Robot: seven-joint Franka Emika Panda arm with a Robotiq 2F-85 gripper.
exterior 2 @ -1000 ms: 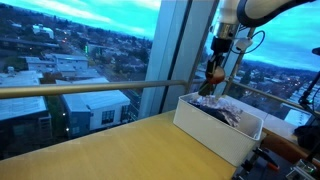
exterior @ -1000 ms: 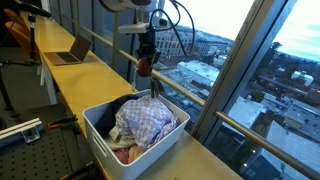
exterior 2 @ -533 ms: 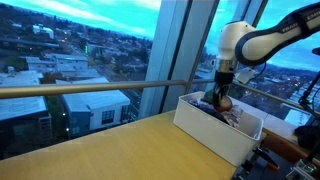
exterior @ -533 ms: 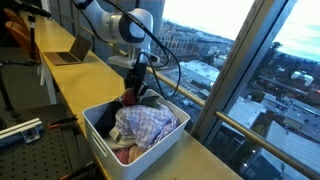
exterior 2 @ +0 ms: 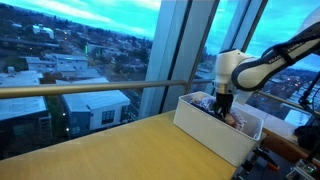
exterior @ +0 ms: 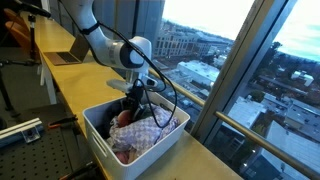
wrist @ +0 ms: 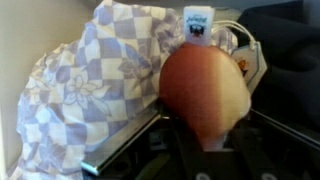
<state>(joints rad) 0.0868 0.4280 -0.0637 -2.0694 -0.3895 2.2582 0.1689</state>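
Wrist view shows the tool (wrist: 206, 140) clenched on a rounded peach-red object (wrist: 203, 90), low by the white bin's (exterior: 103, 150) back edge, checkered cloth (wrist: 90, 90) just beside it.

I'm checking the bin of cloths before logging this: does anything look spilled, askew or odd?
Nothing looks spilled or damaged. The checkered cloth lies crumpled in the white bin, heaped to about its rim, none of it over the side. The gripper is down inside the bin, shut on a rounded peach-coloured thing right beside the cloth.
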